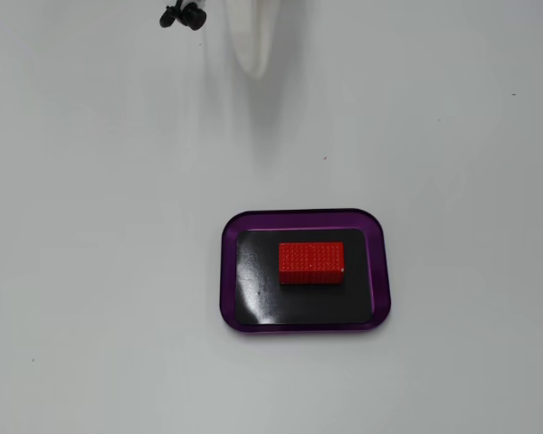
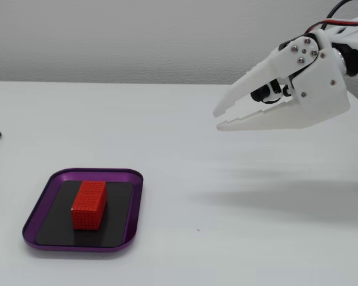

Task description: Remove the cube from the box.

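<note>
The pincer (image 2: 218,119) hangs above the bare table (image 2: 185,196) with its jaws narrow, only a thin gap between the tips, and it holds nothing. The cube (image 2: 88,204) is well apart from it, lower and off toward its pointing side, lying flat on the black floor of the box (image 2: 134,196). In the other fixed view only the pincer's white tip (image 1: 253,54) shows at the top edge, with the cube (image 1: 311,263) far below it, near the middle of the box (image 1: 228,271).

The likely trouble: jaws this narrow would land on top of the cube rather than straddle it. A descent off-centre could catch the rim and drag the light box along. Gripping across the long side may need a wider opening than gripping across the short one.
</note>
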`<state>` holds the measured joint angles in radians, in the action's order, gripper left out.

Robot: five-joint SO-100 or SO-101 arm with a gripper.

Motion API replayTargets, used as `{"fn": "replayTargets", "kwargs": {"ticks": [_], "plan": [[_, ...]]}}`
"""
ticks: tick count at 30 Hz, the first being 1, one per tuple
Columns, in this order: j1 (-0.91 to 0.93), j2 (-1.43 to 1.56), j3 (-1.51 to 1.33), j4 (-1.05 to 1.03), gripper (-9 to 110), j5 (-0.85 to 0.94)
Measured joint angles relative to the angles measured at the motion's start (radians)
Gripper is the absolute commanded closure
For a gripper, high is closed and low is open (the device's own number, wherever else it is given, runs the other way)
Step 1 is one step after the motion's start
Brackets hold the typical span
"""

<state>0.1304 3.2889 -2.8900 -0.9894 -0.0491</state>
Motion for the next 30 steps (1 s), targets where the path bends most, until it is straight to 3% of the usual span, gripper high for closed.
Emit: {"fn": "replayTargets", "kwargs": {"ticks": [20,26,30], "plan": [[0.002,0.0,0.003,0.054,102,0.038],[0.003,-0.032,0.184,0.137,102,0.161],[0.008,-0.25,0.383,0.114,99,0.236]]}}
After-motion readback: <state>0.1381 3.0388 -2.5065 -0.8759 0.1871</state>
